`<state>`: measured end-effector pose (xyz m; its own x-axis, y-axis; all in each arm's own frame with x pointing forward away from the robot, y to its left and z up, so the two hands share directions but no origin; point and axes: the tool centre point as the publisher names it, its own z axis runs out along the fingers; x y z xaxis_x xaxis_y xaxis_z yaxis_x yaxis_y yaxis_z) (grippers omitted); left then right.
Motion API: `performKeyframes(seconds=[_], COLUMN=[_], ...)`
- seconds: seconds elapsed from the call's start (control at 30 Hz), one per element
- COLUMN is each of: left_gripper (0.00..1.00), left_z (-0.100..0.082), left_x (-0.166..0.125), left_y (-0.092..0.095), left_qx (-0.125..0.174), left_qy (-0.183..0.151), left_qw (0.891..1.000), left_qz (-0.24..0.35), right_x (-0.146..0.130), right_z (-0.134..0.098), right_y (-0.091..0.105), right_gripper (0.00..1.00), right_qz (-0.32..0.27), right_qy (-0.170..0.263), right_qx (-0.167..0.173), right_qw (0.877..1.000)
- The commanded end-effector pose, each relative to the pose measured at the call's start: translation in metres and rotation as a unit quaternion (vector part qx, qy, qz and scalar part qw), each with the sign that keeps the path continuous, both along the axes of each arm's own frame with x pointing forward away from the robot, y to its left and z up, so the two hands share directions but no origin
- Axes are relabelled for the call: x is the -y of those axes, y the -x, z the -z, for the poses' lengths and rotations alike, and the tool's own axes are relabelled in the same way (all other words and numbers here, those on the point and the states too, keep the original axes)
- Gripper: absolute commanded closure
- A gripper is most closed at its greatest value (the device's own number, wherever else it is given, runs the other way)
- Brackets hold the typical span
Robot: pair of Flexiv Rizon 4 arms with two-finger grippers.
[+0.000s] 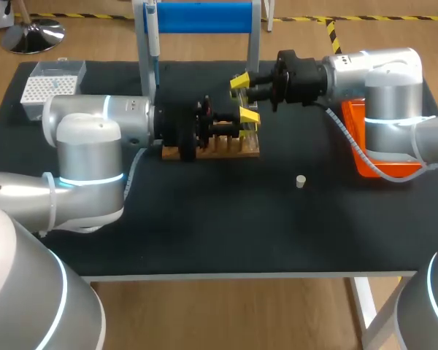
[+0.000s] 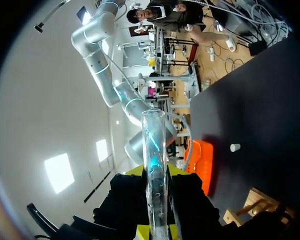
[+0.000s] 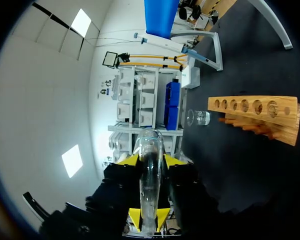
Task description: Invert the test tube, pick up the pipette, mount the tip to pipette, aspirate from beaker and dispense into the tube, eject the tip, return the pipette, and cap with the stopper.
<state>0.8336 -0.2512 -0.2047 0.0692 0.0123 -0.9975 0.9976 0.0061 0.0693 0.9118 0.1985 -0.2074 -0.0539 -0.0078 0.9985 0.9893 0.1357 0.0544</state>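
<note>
Left end effector and right end effector both look clenched on the test tube, mid-frame above the rack; opposed pulling may crack it.

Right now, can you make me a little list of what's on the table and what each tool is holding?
left tool: shut on a test tube
right tool: shut on a test tube too; same one, cannot tell
stopper: loose on the table, apart from the rack
rack: wooden, by both tools
beaker: beside the rack
pipette: hanging on its stand
tip box: back left corner
</note>
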Motion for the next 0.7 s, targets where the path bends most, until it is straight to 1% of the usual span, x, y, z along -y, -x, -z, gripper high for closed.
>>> performKeyframes(seconds=[0.03,0.5,0.6,0.63,0.67,0.7], left_gripper=[1.00,1.00,1.00,1.00,1.00,1.00], left_z=[-0.002,-0.002,-0.002,-0.002,-0.002,-0.002], left_x=[-0.001,-0.001,-0.001,-0.001,-0.001,-0.001], left_y=[0.002,0.002,0.002,0.002,0.002,0.002], left_qx=[0.001,0.001,0.001,0.001,0.001,0.001], left_qy=[-0.001,-0.001,-0.001,-0.001,-0.001,-0.001], left_qw=[1.000,1.000,1.000,1.000,1.000,1.000], left_qz=[-0.002,-0.002,-0.002,-0.002,-0.002,-0.002], right_x=[0.000,0.000,0.012,0.018,0.023,0.029], right_z=[0.001,0.001,-0.009,-0.011,-0.011,-0.011], right_y=[-0.001,-0.001,0.013,0.018,0.021,0.023], right_gripper=[0.00,0.00,0.00,0.00,0.00,0.00], right_qz=[-0.001,-0.001,0.004,0.012,0.017,0.019], right_qy=[0.000,0.000,0.009,0.020,0.027,0.031], right_qx=[0.000,0.000,0.079,0.112,0.138,0.157], right_qw=[1.000,1.000,0.997,0.993,0.990,0.987])
